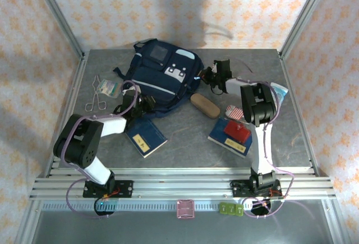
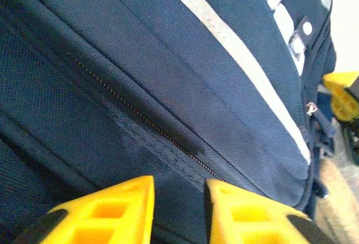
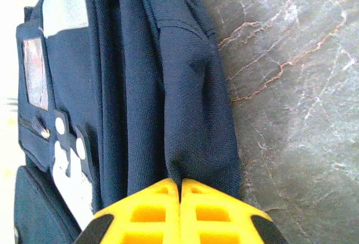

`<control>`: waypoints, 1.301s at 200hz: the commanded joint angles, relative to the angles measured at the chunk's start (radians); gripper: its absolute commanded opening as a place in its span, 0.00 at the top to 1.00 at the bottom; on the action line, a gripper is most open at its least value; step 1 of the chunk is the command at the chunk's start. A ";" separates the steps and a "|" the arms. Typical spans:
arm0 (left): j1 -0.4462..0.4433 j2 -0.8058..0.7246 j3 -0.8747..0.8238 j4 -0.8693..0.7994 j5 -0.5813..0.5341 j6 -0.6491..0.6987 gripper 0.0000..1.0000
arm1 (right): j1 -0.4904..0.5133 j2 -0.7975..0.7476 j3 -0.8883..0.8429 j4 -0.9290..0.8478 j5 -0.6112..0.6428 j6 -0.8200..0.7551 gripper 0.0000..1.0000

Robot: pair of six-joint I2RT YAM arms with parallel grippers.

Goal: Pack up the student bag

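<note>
The student bag lies flat at the back middle of the table, navy blue with white patches and a pale stripe. My left gripper is at its near left edge. In the left wrist view the yellow fingers stand a little apart, open over the bag's fabric beside a zipper. At the bag's right edge, my right gripper is shut. Its fingertips pinch a fold of the navy fabric just above the grey tabletop.
A brown glasses case lies right of the bag. A blue book lies near the left arm. Another blue book with a red box on it lies by the right arm. Metal tongs and a packet lie at left.
</note>
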 commanded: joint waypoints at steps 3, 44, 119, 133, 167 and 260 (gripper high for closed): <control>-0.007 0.047 0.030 -0.067 -0.015 0.022 0.75 | 0.014 -0.101 -0.050 0.033 -0.030 0.001 1.00; -0.005 0.120 0.113 -0.110 -0.051 0.085 0.77 | 0.000 -0.307 -0.241 0.147 -0.026 0.033 1.00; 0.000 0.316 0.417 -0.219 -0.071 0.214 0.77 | 0.003 -0.608 -0.473 0.258 -0.012 0.089 1.00; 0.001 0.360 0.486 -0.239 -0.067 0.233 0.77 | 0.012 -0.669 -0.507 0.265 0.000 0.095 1.00; 0.006 0.381 0.603 -0.290 -0.054 0.261 0.74 | 0.020 -0.740 -0.582 0.264 0.029 0.125 1.00; -0.043 -0.004 0.225 -0.196 0.018 0.136 0.52 | 0.001 -0.832 -0.631 -0.218 0.321 -0.003 0.41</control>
